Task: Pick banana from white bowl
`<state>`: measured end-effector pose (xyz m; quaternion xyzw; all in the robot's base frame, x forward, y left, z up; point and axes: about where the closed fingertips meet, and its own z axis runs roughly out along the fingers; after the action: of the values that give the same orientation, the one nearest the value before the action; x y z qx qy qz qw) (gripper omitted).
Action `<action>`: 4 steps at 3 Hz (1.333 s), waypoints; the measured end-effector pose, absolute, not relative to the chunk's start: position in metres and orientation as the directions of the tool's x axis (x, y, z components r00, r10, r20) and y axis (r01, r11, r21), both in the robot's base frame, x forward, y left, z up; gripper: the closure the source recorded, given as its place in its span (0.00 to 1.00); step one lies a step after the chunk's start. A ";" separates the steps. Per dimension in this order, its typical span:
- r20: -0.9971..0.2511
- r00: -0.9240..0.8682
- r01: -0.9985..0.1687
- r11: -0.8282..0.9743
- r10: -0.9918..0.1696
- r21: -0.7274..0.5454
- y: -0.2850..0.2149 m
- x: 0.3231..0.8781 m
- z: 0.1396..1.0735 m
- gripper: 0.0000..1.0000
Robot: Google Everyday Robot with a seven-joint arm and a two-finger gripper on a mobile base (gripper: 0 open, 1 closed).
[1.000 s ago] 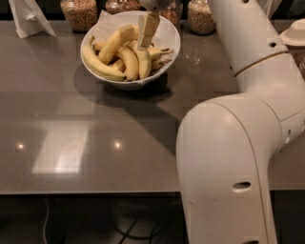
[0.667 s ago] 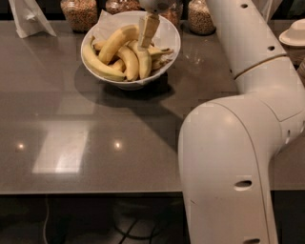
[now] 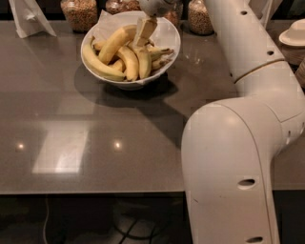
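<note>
The white bowl [image 3: 169, 35] stands at the back middle of the grey table, lined with white paper and holding several bananas. The plump golden-yellow banana [image 3: 113, 44] lies slanted on top of the pile, towards the left. Slimmer bananas [image 3: 99, 66] lie under and beside it. My gripper [image 3: 142, 39] reaches down from above into the bowl, with its tip at the right end of the plump banana, over the middle of the pile. No banana is lifted.
Glass jars of grains [image 3: 79, 12] line the back edge. A white napkin stand [image 3: 27, 17] is at the back left. A stack of small pale dishes [image 3: 293, 37] is at the right. My white arm [image 3: 238, 157] fills the right foreground. The table's front edge [image 3: 90, 192] is near.
My gripper has shifted slightly left and down into the bowl. The bananas and bowl have not moved.
</note>
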<state>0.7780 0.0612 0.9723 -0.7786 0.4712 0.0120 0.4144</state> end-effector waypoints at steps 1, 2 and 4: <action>-0.439 0.538 -0.764 -0.197 -0.720 -0.614 0.063 0.778 0.966 0.30; -0.469 0.517 -0.787 -0.182 -0.716 -0.589 0.065 0.777 0.961 0.33; -0.563 0.395 -0.885 -0.137 -0.726 -0.444 0.070 0.768 0.942 0.33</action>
<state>0.7684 0.0695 0.9416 -0.7466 0.5395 0.1064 0.3744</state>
